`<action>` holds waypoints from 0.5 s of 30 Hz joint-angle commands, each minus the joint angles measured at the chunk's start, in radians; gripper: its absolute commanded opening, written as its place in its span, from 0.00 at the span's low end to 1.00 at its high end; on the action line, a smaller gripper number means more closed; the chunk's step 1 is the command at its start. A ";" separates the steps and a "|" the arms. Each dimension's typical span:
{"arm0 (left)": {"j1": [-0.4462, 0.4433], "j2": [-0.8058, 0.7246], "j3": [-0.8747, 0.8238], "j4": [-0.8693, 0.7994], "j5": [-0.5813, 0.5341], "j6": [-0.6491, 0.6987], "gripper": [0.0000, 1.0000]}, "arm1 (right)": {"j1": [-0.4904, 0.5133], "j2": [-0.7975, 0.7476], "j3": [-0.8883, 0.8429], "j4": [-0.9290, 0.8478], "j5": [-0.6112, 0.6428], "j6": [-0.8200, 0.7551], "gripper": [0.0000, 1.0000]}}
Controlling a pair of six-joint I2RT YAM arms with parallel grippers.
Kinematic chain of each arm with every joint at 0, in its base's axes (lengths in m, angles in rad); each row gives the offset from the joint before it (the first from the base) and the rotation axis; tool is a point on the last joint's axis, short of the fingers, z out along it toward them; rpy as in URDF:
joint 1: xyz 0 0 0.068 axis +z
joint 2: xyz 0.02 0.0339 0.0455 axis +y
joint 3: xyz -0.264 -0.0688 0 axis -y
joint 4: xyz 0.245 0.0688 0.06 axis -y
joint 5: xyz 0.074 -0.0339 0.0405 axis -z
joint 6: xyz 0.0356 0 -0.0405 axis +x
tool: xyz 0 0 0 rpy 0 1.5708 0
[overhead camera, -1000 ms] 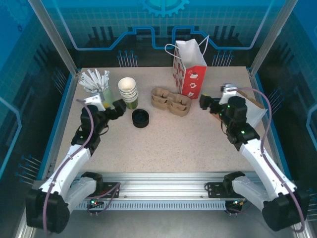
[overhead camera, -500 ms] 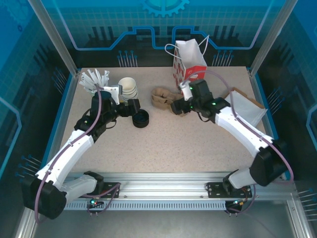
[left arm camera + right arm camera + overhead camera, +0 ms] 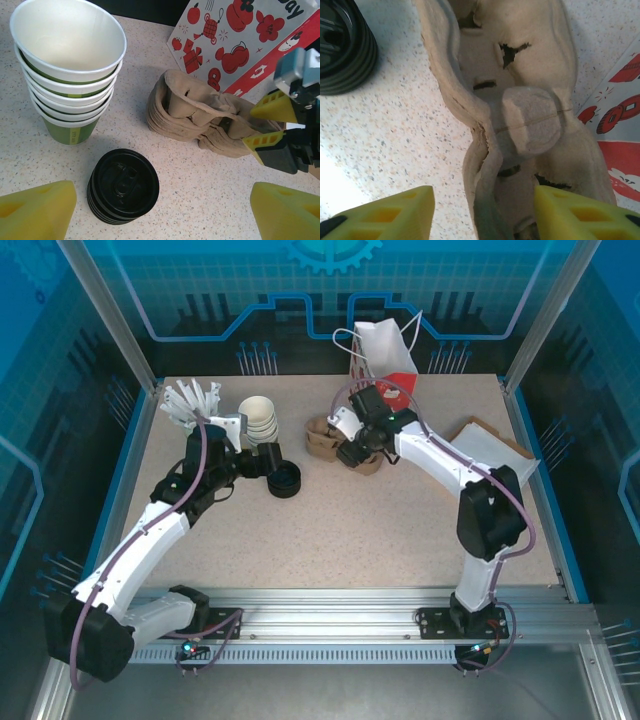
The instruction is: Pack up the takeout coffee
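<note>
One speckled beige tabletop (image 3: 330,540) carries everything. Largest on it is the red-and-white paper gift bag (image 3: 388,352), upright at the far edge. Just in front of the bag lies the stack of brown moulded-pulp cup carriers (image 3: 200,117). The right gripper (image 3: 482,212) is down over its right end, yellow jaws about half apart and astride a raised wall of the pulp. Bare table shows beside one pad, so nothing is clamped. Left of the carriers stands the stack of lidless olive-green paper cups (image 3: 70,75), cream-white inside. Just in front of them sits the pile of round black plastic lids (image 3: 124,185). Above that pile hangs the left gripper (image 3: 160,210), jaws wide and empty. Where a lidded takeout coffee stands I cannot tell.
</note>
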State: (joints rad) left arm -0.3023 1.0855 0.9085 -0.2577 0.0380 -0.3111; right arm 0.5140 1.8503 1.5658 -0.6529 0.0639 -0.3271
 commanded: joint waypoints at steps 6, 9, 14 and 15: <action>-0.007 -0.017 0.007 -0.010 -0.016 0.029 0.92 | -0.011 0.095 0.103 -0.129 0.041 -0.134 0.37; -0.007 -0.020 0.000 -0.005 -0.013 0.026 0.92 | -0.011 0.104 0.116 -0.131 0.050 -0.152 0.32; -0.008 -0.020 -0.003 -0.004 -0.010 0.025 0.92 | -0.010 0.113 0.122 -0.131 0.079 -0.181 0.27; -0.007 -0.021 -0.003 -0.005 -0.011 0.024 0.92 | -0.010 0.117 0.125 -0.134 0.087 -0.187 0.26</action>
State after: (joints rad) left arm -0.3023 1.0855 0.9081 -0.2577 0.0376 -0.3069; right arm 0.5098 1.9472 1.6535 -0.7559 0.1234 -0.4774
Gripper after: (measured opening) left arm 0.916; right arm 0.270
